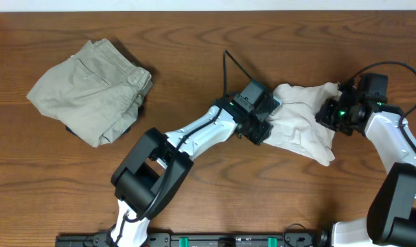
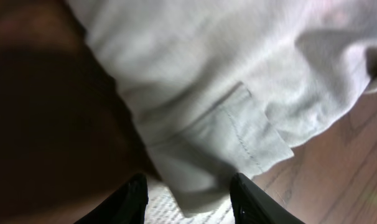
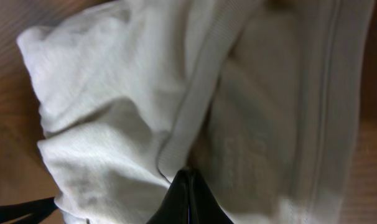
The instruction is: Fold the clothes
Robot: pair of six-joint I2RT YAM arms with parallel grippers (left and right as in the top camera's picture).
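The pale off-white T-shirt (image 1: 301, 123) lies crumpled on the table right of centre, between my two grippers. My left gripper (image 1: 257, 122) is at its left edge. In the left wrist view its fingers (image 2: 191, 202) are open, with a hemmed corner of the T-shirt (image 2: 226, 124) lying between them. My right gripper (image 1: 331, 113) is at the shirt's right edge. In the right wrist view its fingers (image 3: 188, 190) are pressed together at a ribbed fold of the T-shirt (image 3: 114, 124), with no fabric between them.
Khaki-olive trousers (image 1: 91, 89) lie folded in a heap at the far left of the brown wooden table (image 1: 215, 199). A black cable (image 1: 232, 65) loops up behind the left wrist.
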